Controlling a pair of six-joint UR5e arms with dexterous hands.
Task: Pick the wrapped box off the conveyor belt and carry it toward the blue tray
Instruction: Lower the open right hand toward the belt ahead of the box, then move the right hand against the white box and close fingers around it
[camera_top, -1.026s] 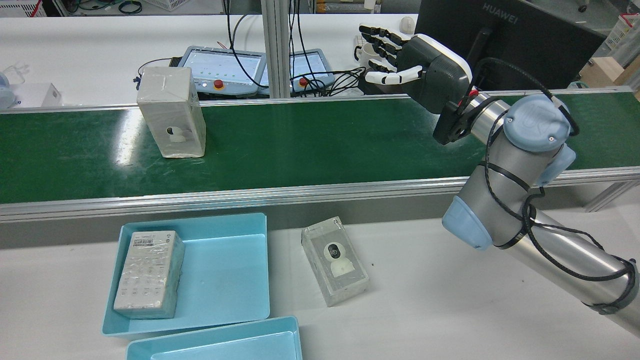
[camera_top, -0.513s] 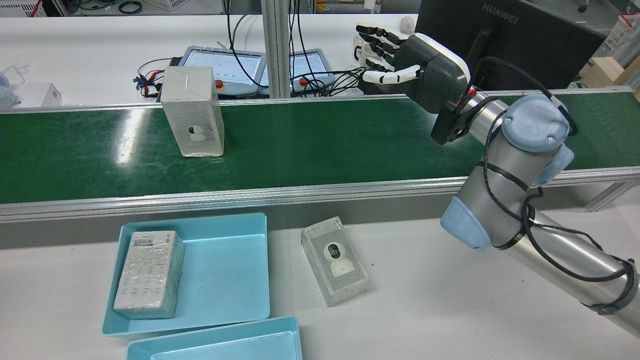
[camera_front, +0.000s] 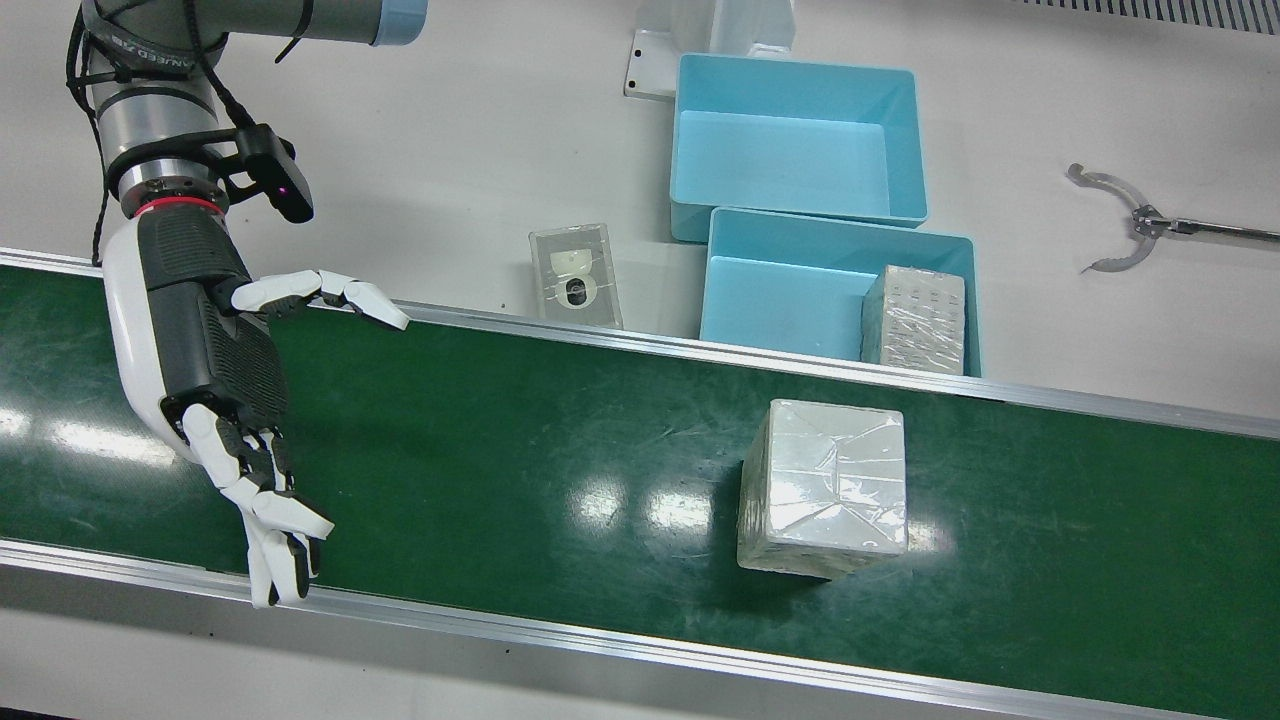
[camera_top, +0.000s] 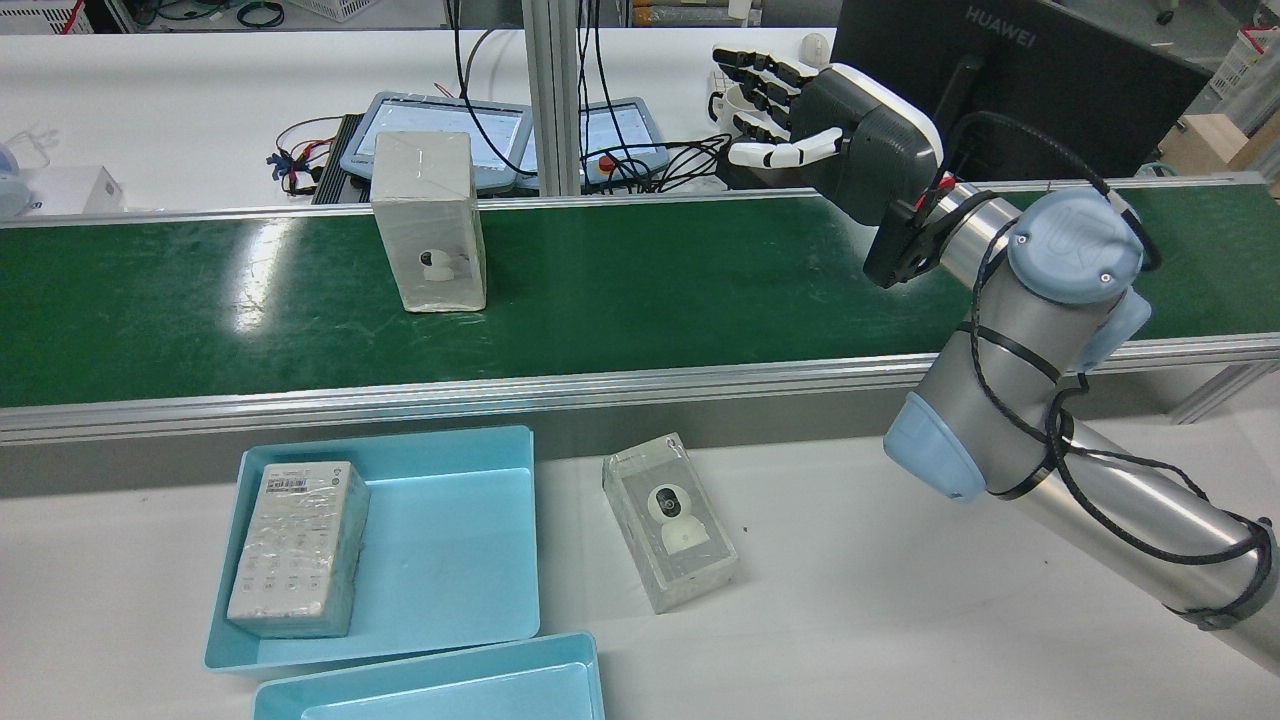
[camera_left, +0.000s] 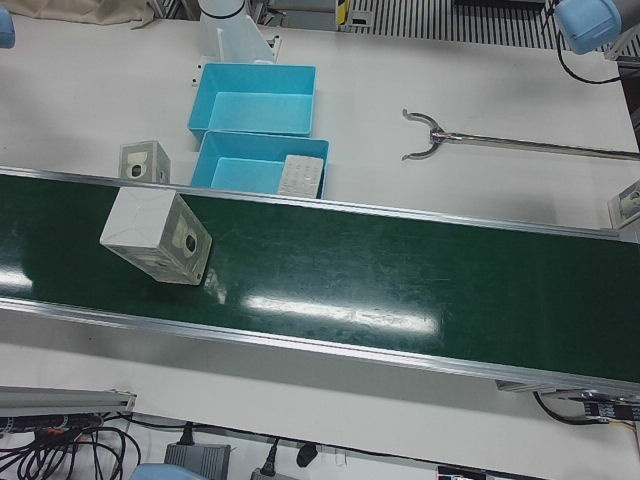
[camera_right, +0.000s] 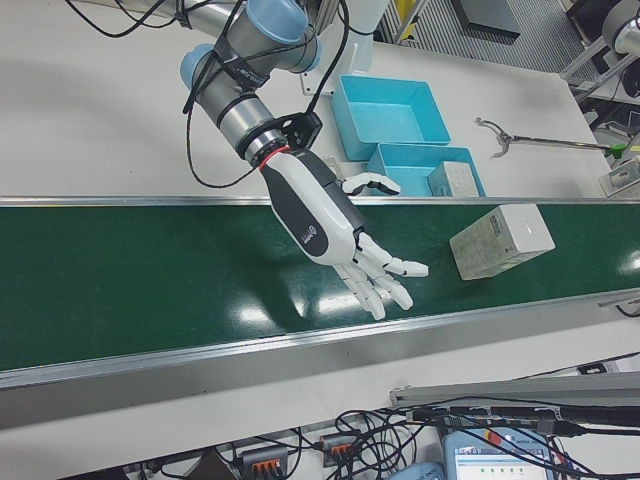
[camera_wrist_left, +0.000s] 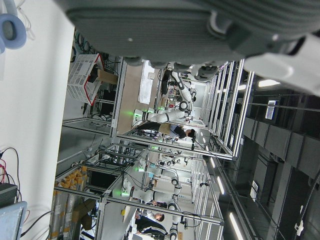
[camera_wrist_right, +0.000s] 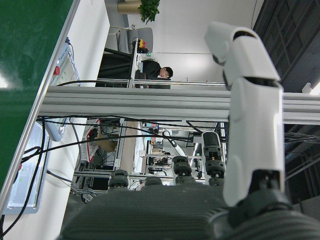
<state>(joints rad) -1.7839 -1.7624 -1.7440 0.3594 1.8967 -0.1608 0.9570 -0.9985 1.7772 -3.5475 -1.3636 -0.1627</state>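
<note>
Your wrapped box (camera_top: 430, 222) stands upright on the green conveyor belt (camera_top: 640, 290), left of centre in the rear view and touching nothing else. Your right hand (camera_top: 820, 140) hangs over the belt's far edge at the upper right of that frame, fingers (camera_front: 270, 520) spread and holding nothing, well apart from the box. The blue tray (camera_top: 450, 540) sits on the white surface (camera_top: 850, 600) at the lower left, with another wrapped box (camera_top: 298, 548) lying in its left half. A third box (camera_top: 670, 520) lies just beside the tray. Your left hand (camera_wrist_left: 200, 30) shows only in its own camera; whether its fingers are apart or together cannot be told.
</note>
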